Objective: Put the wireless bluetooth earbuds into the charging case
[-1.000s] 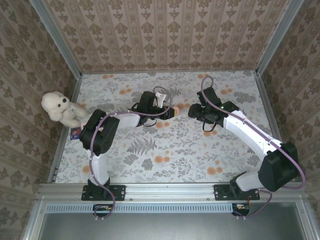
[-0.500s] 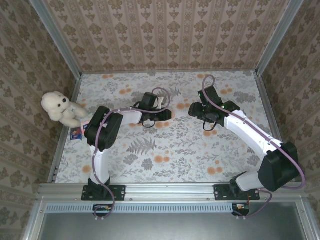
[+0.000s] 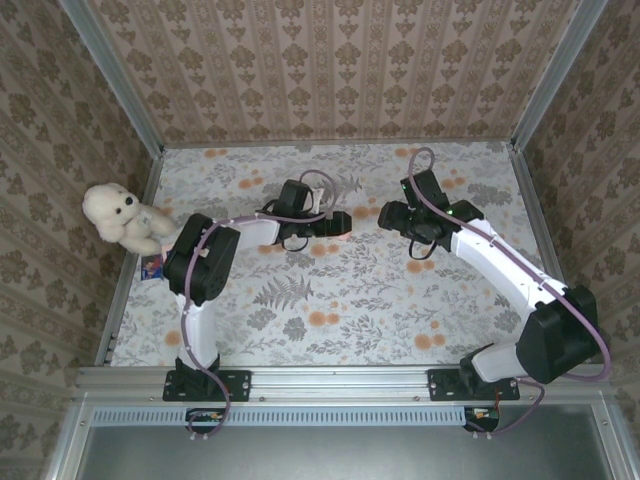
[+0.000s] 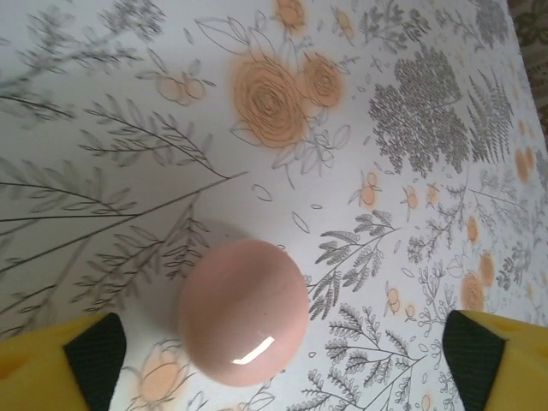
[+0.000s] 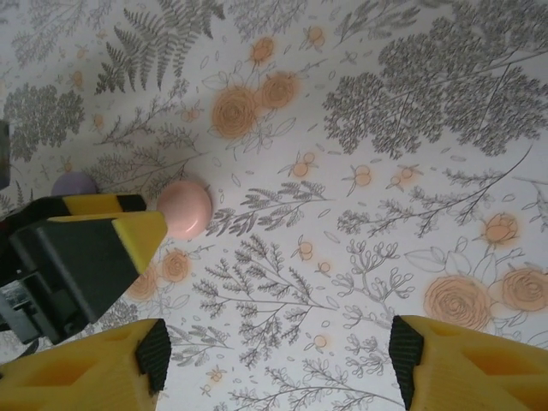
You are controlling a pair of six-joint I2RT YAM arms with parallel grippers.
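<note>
case (image 5: 74, 182): lilac, lying on the table (image 5: 385, 128) at the far left of the right wrist view. it is partly hidden behind one finger of the left gripper (image 4: 282, 347) and sits outside its jaws. left gripper: jaws wide, with a pink pebble (image 4: 244, 310) lying free between them, touching neither finger. right gripper (image 5: 278, 351): jaws wide, nothing held; the case lies off to its left, apart from its fingers.

The right end effector (image 5: 280, 351) hangs over the floral table (image 5: 385, 171), its yellow fingers (image 5: 462, 364) wide apart with bare table between them. At the left sits the left end effector (image 5: 152, 214), with a pink pebble (image 5: 184, 208) just beside its tip. The lilac case (image 5: 74, 182) peeks out behind it.
</note>
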